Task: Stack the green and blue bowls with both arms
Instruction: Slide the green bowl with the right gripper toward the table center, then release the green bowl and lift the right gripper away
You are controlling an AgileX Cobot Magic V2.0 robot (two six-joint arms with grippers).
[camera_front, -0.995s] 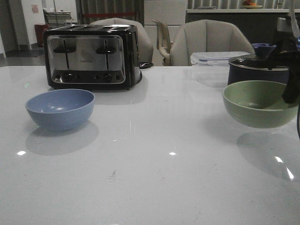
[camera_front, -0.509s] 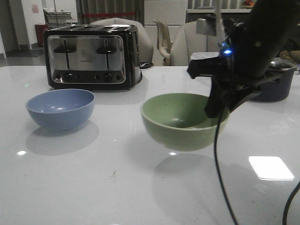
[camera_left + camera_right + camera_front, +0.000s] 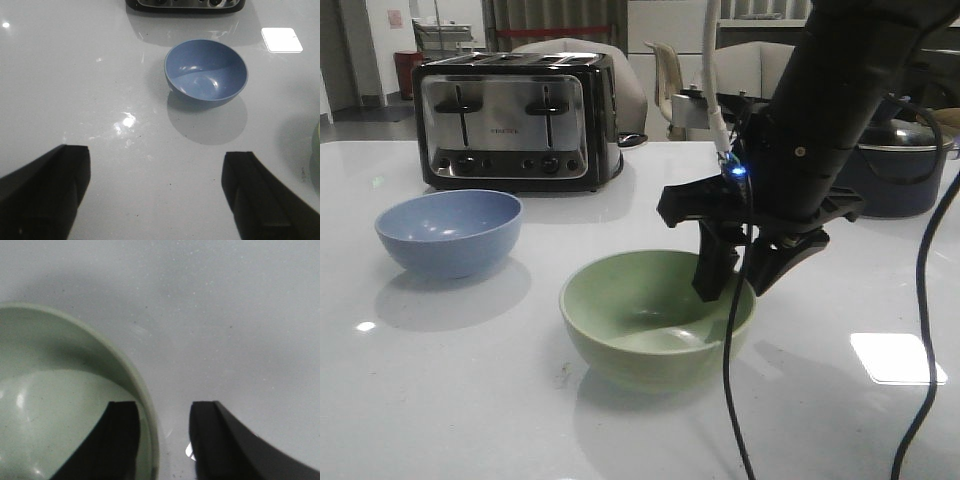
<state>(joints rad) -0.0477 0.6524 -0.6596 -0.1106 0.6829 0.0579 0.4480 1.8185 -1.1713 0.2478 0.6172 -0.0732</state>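
The green bowl rests on the white table, right of the blue bowl. My right gripper reaches down over the green bowl's right rim. In the right wrist view this gripper is open: one finger is inside the green bowl, the other outside with a clear gap to the rim. Out of the front view, my left gripper hovers over bare table, jaws spread wide and empty, with the blue bowl some way ahead of it. Both bowls are upright and empty.
A black-and-chrome toaster stands behind the blue bowl. A dark lidded pot sits at the back right behind my right arm. A black cable hangs from the arm in front of the green bowl. Chairs line the table's far edge.
My right arm carried the green bowl leftward from the far right and lowered it onto the table near the middle. The blue bowl has not moved.
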